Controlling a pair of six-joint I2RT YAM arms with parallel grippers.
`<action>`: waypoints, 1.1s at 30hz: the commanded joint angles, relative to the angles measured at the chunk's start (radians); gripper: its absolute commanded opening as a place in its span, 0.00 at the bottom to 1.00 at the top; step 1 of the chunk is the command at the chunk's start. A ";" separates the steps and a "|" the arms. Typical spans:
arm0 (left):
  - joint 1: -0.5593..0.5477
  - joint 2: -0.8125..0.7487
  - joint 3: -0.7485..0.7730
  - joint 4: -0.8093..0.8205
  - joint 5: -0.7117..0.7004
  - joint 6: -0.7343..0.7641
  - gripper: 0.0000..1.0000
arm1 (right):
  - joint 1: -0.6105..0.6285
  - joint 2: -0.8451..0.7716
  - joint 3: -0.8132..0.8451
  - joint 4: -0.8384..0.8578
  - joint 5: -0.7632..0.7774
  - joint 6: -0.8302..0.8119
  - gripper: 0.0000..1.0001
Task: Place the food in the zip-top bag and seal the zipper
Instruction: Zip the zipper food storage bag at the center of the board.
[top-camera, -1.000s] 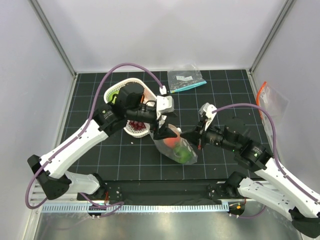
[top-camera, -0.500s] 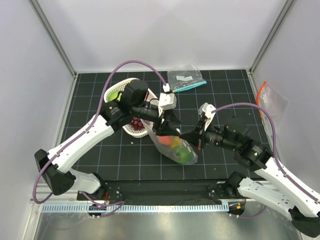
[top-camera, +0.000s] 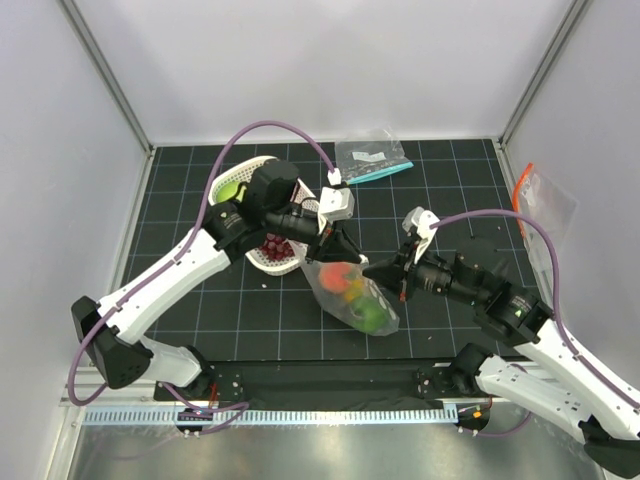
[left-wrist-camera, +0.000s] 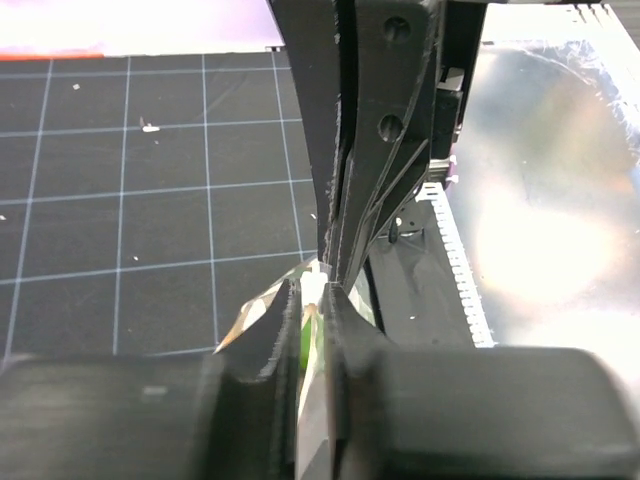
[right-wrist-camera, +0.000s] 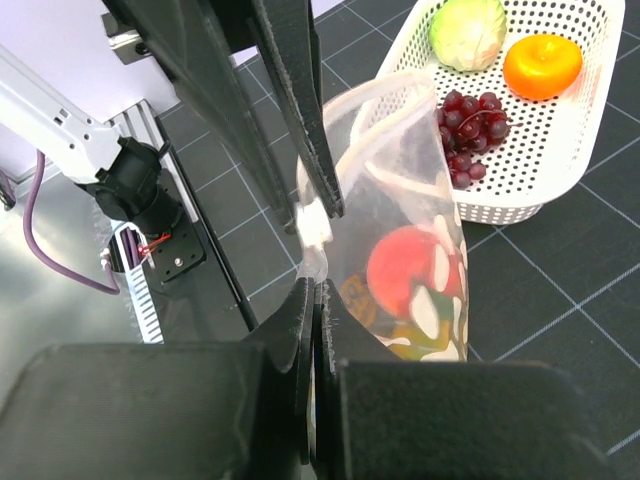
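The zip-top bag (top-camera: 358, 298), clear with white dots, hangs between both grippers near the table's middle. Inside it show a red-orange piece of food (right-wrist-camera: 405, 270), yellow food (top-camera: 350, 290) and green food (top-camera: 372, 318). My left gripper (top-camera: 335, 250) is shut on the bag's mouth edge, with film pinched between its fingers (left-wrist-camera: 315, 295). My right gripper (top-camera: 376, 268) is shut on the same edge a little further along (right-wrist-camera: 318, 300). The zipper (right-wrist-camera: 316, 225) runs taut between them. Purple grapes (right-wrist-camera: 470, 125), a pale green cabbage (right-wrist-camera: 468, 30) and an orange fruit (right-wrist-camera: 542, 65) lie in the white basket (right-wrist-camera: 560, 160).
The basket (top-camera: 240, 180) stands left of the bag, partly under my left arm. A small clear bag with a teal strip (top-camera: 372, 158) lies at the back. A clear bag with an orange strip (top-camera: 540, 200) leans at the right wall.
My left gripper has closed on the edge of the bag's mouth. The right gripper and the bag have shifted slightly right.
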 joint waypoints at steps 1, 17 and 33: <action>0.005 0.013 0.034 0.003 0.014 0.018 0.07 | 0.002 -0.019 0.042 0.028 0.025 -0.003 0.01; 0.004 0.027 0.048 -0.040 -0.150 0.032 0.00 | 0.002 -0.140 0.040 -0.009 0.442 0.049 0.01; 0.005 0.027 0.066 -0.058 -0.116 0.032 0.00 | 0.002 0.007 0.071 -0.011 0.209 0.002 0.56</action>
